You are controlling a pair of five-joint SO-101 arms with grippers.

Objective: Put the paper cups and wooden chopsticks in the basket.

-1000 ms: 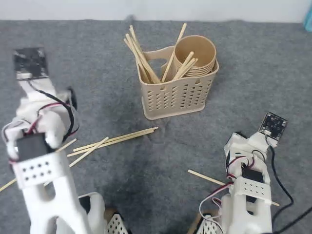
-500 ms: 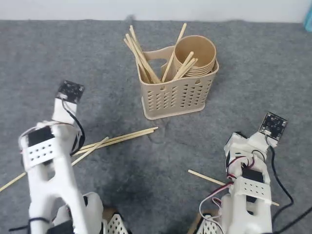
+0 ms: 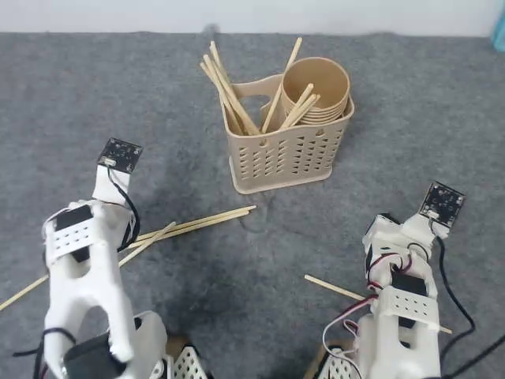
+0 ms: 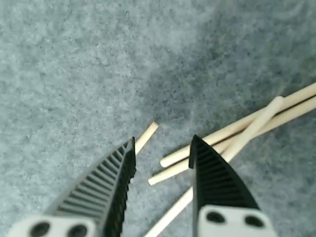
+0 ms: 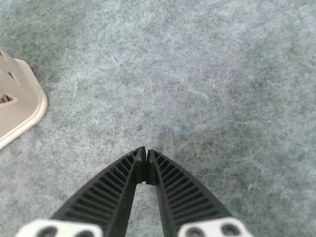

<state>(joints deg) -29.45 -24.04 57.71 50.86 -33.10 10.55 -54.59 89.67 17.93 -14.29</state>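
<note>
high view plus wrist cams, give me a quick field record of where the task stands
basket: upright on grey carpet, holds stacked paper cups and several chopsticks
loose bunch: on carpet by the left arm
single chopstick: on carpet by the right arm
left hand: open, empty, over the bunch's ends
right hand: shut, empty, over bare carpet
</note>
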